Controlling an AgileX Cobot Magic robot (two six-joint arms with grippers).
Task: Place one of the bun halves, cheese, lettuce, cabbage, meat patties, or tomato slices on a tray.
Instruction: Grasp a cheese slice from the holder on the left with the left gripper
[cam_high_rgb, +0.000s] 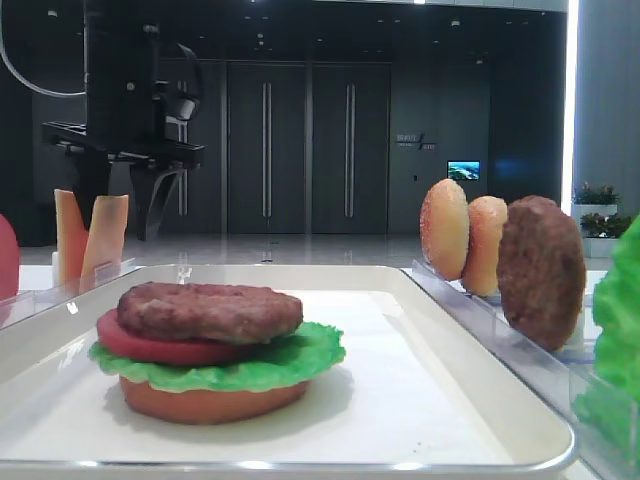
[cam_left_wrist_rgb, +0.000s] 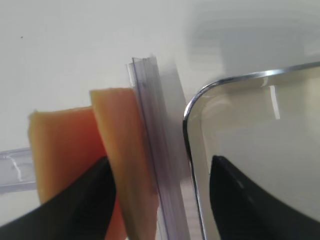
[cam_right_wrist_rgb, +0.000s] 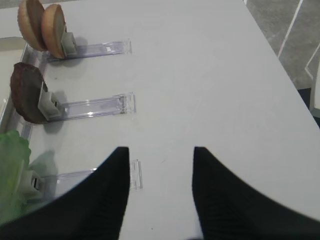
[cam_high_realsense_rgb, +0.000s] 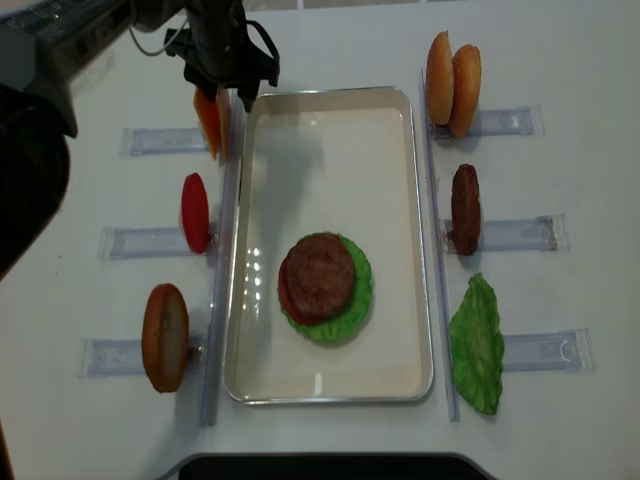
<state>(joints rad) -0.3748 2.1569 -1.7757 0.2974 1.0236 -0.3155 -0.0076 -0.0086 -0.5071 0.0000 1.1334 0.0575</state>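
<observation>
At the tray's (cam_high_realsense_rgb: 330, 120) far-left corner, the left gripper's (cam_left_wrist_rgb: 160, 172) fingers stand open around an upright cheese (cam_left_wrist_rgb: 127, 150) slice.

stacked patty (cam_high_realsense_rgb: 319, 273) sits in the tray (cam_high_realsense_rgb: 330, 110); cheese (cam_high_realsense_rgb: 209, 118) seemingly racked left.

No legible text or labels

We see a dark hall behind the white desk (cam_high_rgb: 300, 258): a wall of tall dark panels with double doors (cam_high_rgb: 308, 150) bearing long vertical handles. A small lit screen (cam_high_rgb: 463, 170) glows on the right. A bright vertical strip of light (cam_high_rgb: 571, 100) runs beside potted plants (cam_high_rgb: 596, 195). Past the desk's edge we see grey floor (cam_right_wrist_rgb: 290, 35) with pale lines.
</observation>
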